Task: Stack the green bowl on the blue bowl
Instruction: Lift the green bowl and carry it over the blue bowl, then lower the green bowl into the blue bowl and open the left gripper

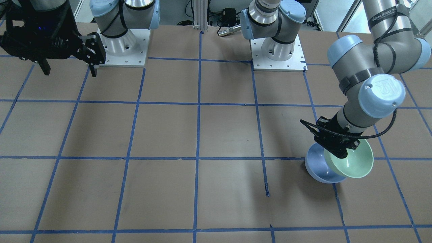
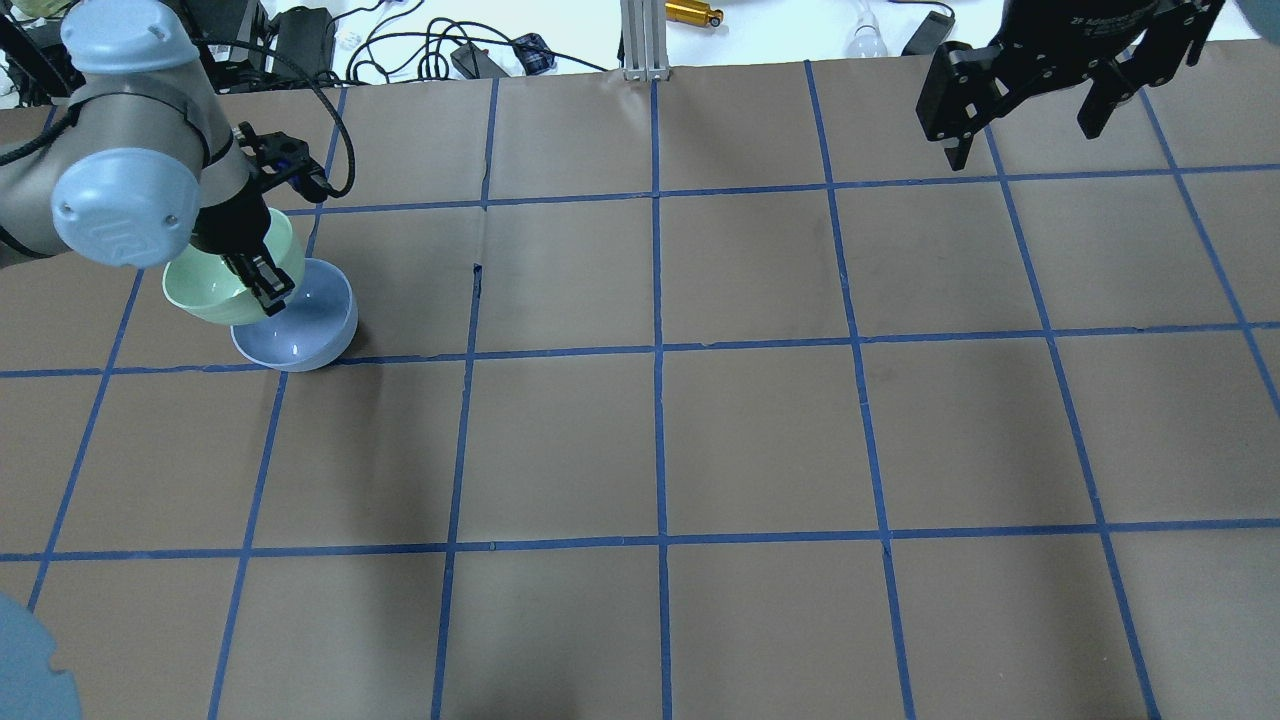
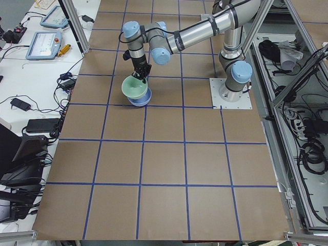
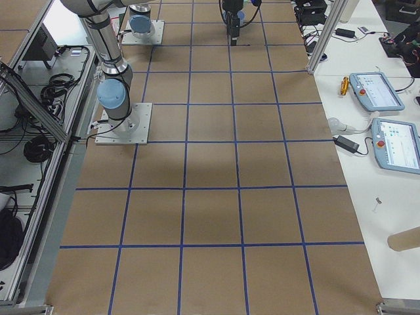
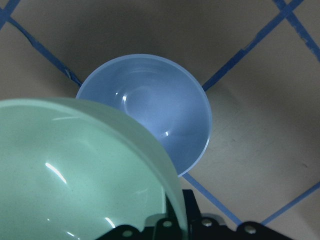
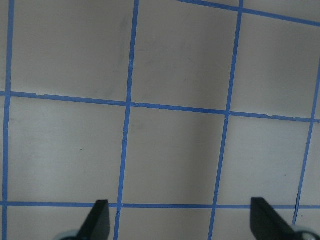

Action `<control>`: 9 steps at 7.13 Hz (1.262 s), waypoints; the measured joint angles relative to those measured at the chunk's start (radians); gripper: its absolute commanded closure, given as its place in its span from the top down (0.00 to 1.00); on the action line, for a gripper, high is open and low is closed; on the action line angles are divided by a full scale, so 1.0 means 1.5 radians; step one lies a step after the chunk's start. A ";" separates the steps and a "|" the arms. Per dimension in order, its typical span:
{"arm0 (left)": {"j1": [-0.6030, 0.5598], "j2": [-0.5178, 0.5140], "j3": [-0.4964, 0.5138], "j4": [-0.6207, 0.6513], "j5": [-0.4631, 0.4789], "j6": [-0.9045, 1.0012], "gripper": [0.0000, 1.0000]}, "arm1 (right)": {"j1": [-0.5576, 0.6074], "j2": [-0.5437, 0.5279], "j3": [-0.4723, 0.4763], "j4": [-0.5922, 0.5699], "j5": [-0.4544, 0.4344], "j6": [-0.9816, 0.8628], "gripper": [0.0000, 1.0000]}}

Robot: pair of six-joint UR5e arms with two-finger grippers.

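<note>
My left gripper [image 2: 262, 280] is shut on the rim of the green bowl [image 2: 215, 285] and holds it tilted above the table. The bowl partly overlaps the blue bowl [image 2: 305, 330], which stands upright on the table just beside and below it. In the front view the green bowl [image 1: 356, 162] sits to the right of the blue bowl [image 1: 317, 167], with the left gripper [image 1: 337, 150] over both. The left wrist view shows the green bowl [image 5: 75, 170] close up and the blue bowl [image 5: 150, 110] empty beneath. My right gripper [image 2: 1030, 110] is open and empty, high over the right side of the table.
The brown table [image 2: 660, 440] carries a grid of blue tape lines. The two arm bases [image 1: 123, 47] [image 1: 278, 50] stand at the robot's edge. Cables and small devices [image 2: 480, 55] lie beyond the far edge. The right wrist view shows only bare table [image 6: 170, 150].
</note>
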 measured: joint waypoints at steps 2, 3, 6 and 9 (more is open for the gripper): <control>-0.010 -0.002 -0.023 0.026 0.001 -0.004 0.00 | 0.000 0.000 0.000 0.000 0.000 0.000 1.00; -0.010 -0.003 -0.029 0.034 0.001 -0.003 0.03 | 0.000 0.000 0.000 0.000 0.000 0.000 1.00; -0.009 0.000 -0.032 0.040 0.000 -0.008 1.00 | 0.000 0.000 0.000 0.000 0.000 0.000 1.00; -0.012 0.016 -0.024 0.037 -0.003 -0.024 1.00 | 0.000 0.000 0.000 0.000 0.000 0.000 1.00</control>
